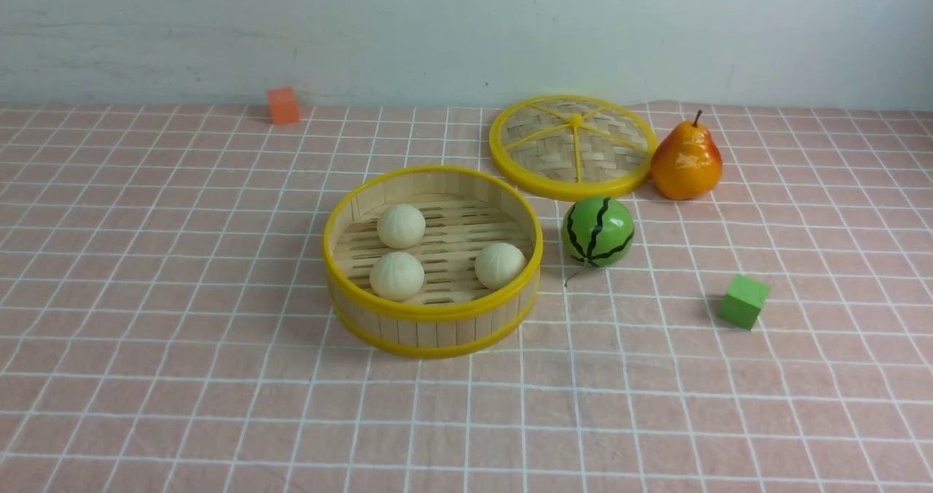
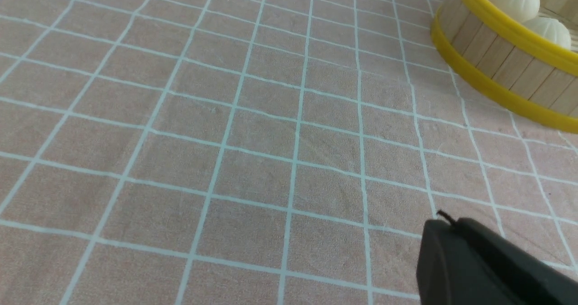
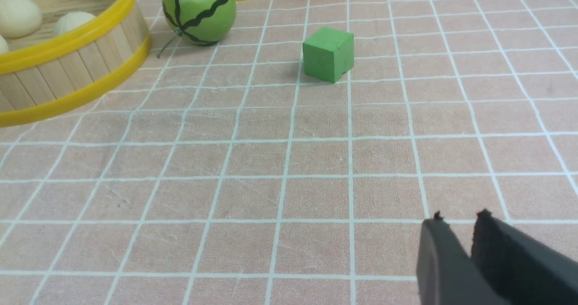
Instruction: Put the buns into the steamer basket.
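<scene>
Left jaws closed, right jaws slightly parted; buns (image 1: 401, 225) inside steamer basket (image 1: 433, 311).

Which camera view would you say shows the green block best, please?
The right wrist view: the green block fills more of the picture, with its top and two sides sharp. The front view shows the block whole but small, right of the watermelon ball. The left wrist view misses it.

Left gripper (image 2: 445, 224) jaws closed; right gripper (image 3: 458, 221) jaws slightly parted, empty.
</scene>
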Tool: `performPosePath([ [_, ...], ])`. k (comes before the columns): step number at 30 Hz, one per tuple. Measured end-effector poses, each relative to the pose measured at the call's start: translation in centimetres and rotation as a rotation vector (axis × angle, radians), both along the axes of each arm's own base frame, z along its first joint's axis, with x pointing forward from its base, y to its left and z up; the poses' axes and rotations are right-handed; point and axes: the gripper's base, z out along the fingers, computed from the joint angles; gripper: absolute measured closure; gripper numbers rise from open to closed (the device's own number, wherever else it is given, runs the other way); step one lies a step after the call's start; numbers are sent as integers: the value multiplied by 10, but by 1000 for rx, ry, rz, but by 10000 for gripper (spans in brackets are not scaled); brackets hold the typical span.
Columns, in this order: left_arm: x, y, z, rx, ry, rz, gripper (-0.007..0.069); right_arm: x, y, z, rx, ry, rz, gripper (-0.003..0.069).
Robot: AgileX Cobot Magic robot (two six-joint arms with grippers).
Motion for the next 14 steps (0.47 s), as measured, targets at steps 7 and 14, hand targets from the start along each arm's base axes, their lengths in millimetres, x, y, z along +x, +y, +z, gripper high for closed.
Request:
performPosePath([
  [7,0,0,0,0,0,0,637,0,0,0,0,0,0,543],
  [14,0,0,0,0,0,0,634,0,0,0,0,0,0,533],
])
